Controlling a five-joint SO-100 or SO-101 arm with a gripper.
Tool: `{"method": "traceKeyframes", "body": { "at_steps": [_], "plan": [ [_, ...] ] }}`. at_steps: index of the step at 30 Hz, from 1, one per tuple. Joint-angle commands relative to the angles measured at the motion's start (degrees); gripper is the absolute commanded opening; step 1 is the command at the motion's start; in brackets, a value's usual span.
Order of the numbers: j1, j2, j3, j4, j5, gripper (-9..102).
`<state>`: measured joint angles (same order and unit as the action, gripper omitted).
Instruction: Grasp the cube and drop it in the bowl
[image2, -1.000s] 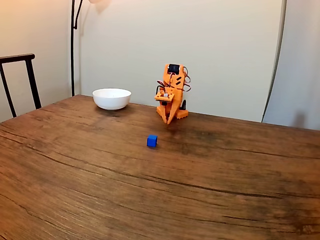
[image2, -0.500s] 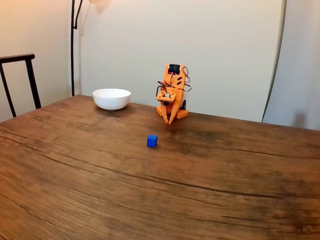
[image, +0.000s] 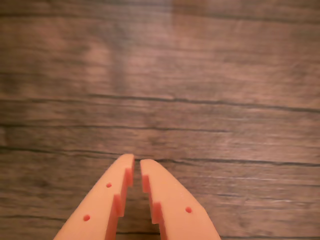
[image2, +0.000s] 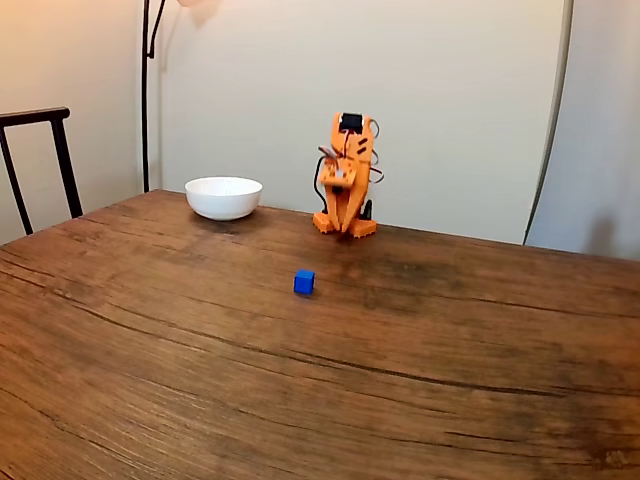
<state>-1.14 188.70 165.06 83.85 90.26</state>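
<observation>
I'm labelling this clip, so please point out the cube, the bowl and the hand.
cube (image2: 304, 282), fixed view, its front face.
bowl (image2: 223, 203), fixed view, its outer wall.
hand (image: 136, 164), wrist view, between its fingertips.

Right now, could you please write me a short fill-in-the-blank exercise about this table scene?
1. The cube on the wooden table is coloured ____.
2. In the fixed view, the white bowl stands to the ____ of the orange arm.
3. The bowl holds ____.
4. In the wrist view, the fingers of the gripper are nearly ____.

Missing words: blue; left; nothing; shut
</observation>
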Motion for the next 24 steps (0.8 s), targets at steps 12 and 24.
{"method": "traceKeyframes", "body": {
  "at_steps": [12,24],
  "plan": [
    [5.01,-0.79,-13.54,3.25,1.76,1],
    [11.78,-1.05,-17.23,-3.60,5.71,0]
  ]
}}
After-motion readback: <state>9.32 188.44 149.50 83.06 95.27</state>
